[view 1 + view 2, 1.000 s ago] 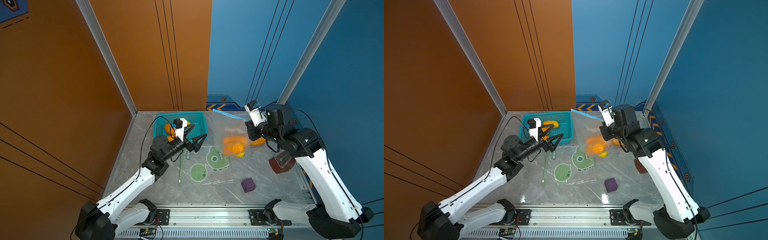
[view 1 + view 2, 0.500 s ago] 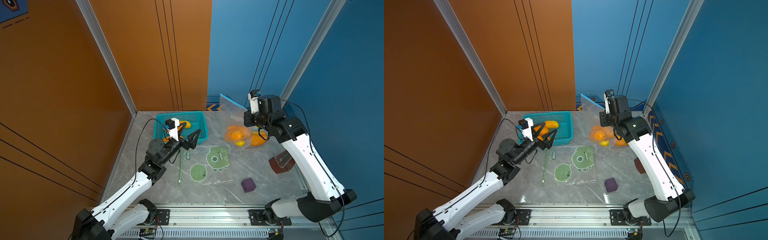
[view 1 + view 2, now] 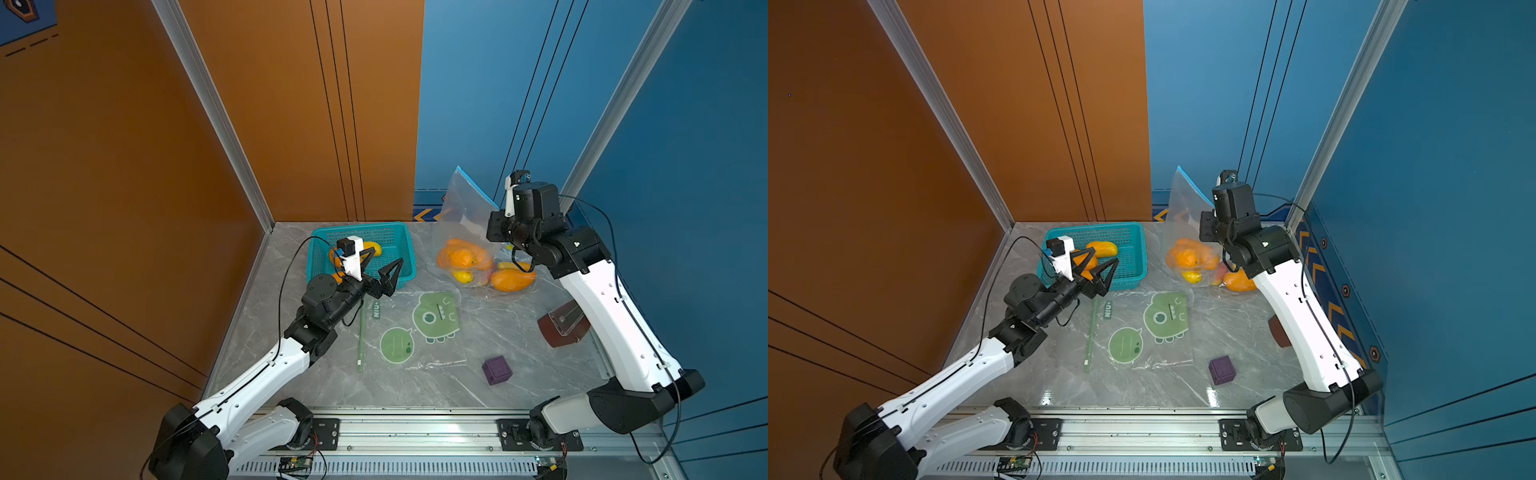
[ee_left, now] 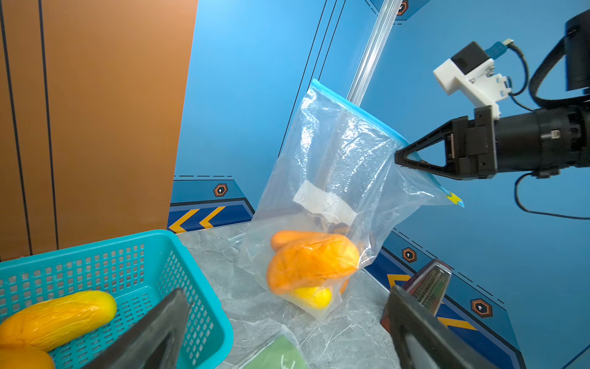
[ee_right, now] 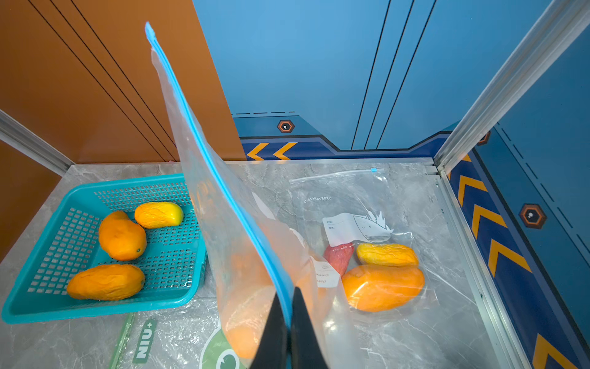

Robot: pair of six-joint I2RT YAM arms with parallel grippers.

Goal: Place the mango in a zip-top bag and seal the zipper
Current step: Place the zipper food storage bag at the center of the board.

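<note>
My right gripper (image 5: 287, 292) is shut on the blue zipper strip of a clear zip-top bag (image 3: 461, 216), which it holds up by its top edge. The bag (image 4: 335, 166) hangs tilted with its bottom above the table. Inside it lie orange mangoes (image 4: 311, 260) and a small yellow fruit (image 4: 311, 297). In the left wrist view the right gripper (image 4: 397, 158) pinches the strip near one end. My left gripper (image 3: 384, 257) stands open and empty over the front edge of the teal basket (image 3: 361, 227). Three more mangoes (image 5: 122, 236) lie in that basket.
A second clear bag (image 5: 351, 191) with mangoes (image 5: 383, 284) lies flat behind the held bag. A green-printed bag (image 3: 419, 328) lies in mid-table. A purple cube (image 3: 496, 371) and a brown metronome-like box (image 3: 563, 328) sit at the front right. Walls close in at the back and sides.
The right gripper has lifted the bag's top edge higher, so the bag now hangs more upright. The left gripper has drawn back a little toward the basket, still open.
</note>
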